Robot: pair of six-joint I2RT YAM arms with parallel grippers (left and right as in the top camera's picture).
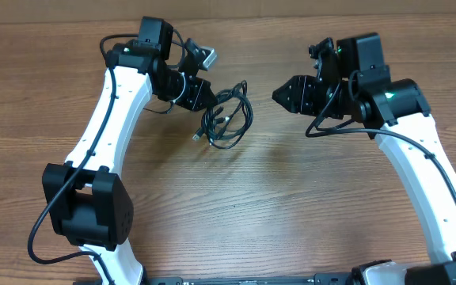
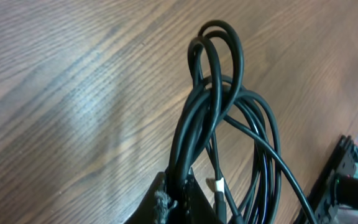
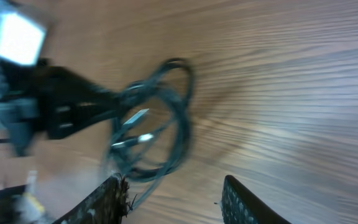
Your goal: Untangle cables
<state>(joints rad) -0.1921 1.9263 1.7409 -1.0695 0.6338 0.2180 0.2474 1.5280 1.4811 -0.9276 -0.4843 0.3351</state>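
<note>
Held above the table (image 1: 244, 214), between the two arms: cables (image 1: 226, 119) in one loose coil. Pinched at the coil's edge by the left gripper (image 1: 202, 93), jaws closed hard on several strands. Stretches from that pinch toward table centre, long axis slanting, far loop nearest the right gripper (image 1: 282, 95), near end trailing a plug back toward the left arm. Seen from the right gripper: coil straight ahead of the tips, near but not touching, bare wood between. Jaws there parted to a middling gap, nothing between them. Nearer free arm, so likely the one to reach in and draw out a strand, with the left as anchor. Overhead: gives the gap and the slant, hides the crossings. Left wrist: shows strands bunched through the closed fingers and two loops folded over the rest, a pale band (image 2: 217, 185) on one strand. Right wrist, blurred: shows two silvery plug tips (image 3: 140, 124) inside the coil, loose ends worth aiming at. Cannot tell which strand each belongs to.
</note>
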